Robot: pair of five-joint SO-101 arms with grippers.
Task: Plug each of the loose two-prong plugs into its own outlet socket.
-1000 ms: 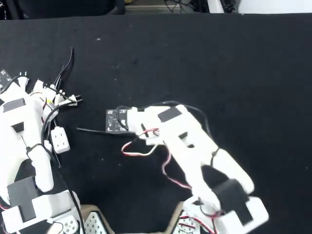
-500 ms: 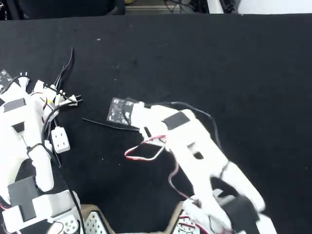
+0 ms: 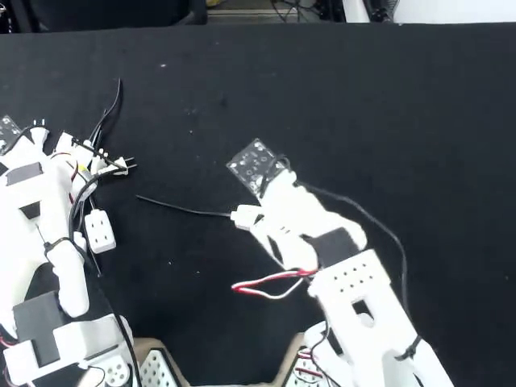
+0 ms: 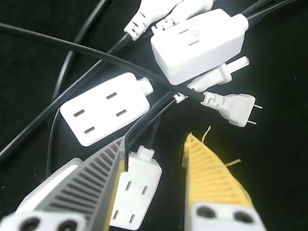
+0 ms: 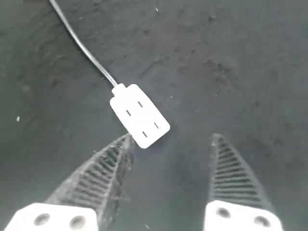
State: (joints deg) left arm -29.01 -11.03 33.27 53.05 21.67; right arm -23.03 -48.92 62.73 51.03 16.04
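The right claw is hanging spread wide just above a white outlet block, which is lying flat on the black counter with its slots facing up and its black cord trailing away. One fingertip is standing just beside the block's free end while the other is waiting over bare counter, so the block is sitting off-centre in the gap.

At the counter's left side the left claw, also spread and gripping nothing, is hovering over a heap of three more outlet blocks and crossed cords. A loose two-prong plug is lying near its yellow finger, prongs bare.

The step in hand appears to be securing this lone block (a socket has to be steadied before any plug can go in). To do it well, the right claw is likely needing to shift until the block lies midway between the fingers. It should then descend squarely and pinch the long sides, leaving every slot uncovered and the cord free. A lopsided grip is risking a twist or a skid.
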